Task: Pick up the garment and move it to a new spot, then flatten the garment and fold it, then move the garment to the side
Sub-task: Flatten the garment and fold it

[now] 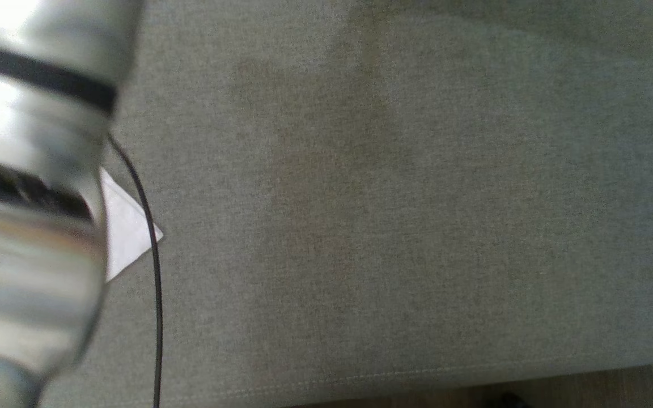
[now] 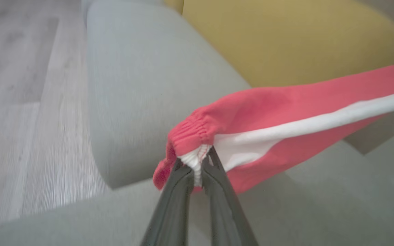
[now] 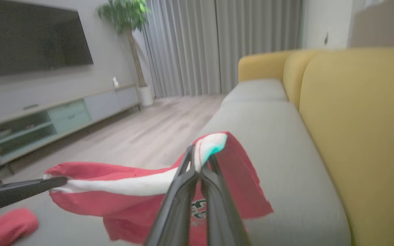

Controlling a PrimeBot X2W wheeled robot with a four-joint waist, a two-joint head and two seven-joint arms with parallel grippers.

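Showing both arms raised over a sofa, with a red garment (image 2: 286, 112) stretched in the air between them. The left gripper (image 2: 197, 164) has its two dark fingers pressed together on the gathered elastic edge of the garment, where red cloth meets a white inner band with red stitching. From that pinch a broad white stripe (image 2: 320, 121) runs away along the red fabric. The right gripper (image 3: 200, 159) is likewise clamped on the garment, its fingertips nipping a white fold at the top of the cloth. The rest of the fabric hangs below that grip, with a dark printed mark partly hidden behind the fingers. In the right wrist view the other gripper holds the far end of the white stripe, so the span sags slightly between the two grips, above the grey seat cushion (image 1: 417, 198) and not lying on it. A yellow backrest (image 3: 361, 136) rises along the right of the seat. A separate patch of red cloth (image 3: 7, 222) lies low at the near left; whether it belongs to the garment cannot be told. The head view carries a blurred pale forearm (image 1: 26, 198) at left, a black cable (image 1: 153, 255) beside it, and a white triangular corner (image 1: 128, 226) behind the cable. Beyond the sofa lie a wood floor (image 2: 19, 119), a wall television (image 3: 33, 34), a low media console (image 3: 56, 116), a potted plant (image 3: 123, 13) and grey curtains (image 3: 217, 44).
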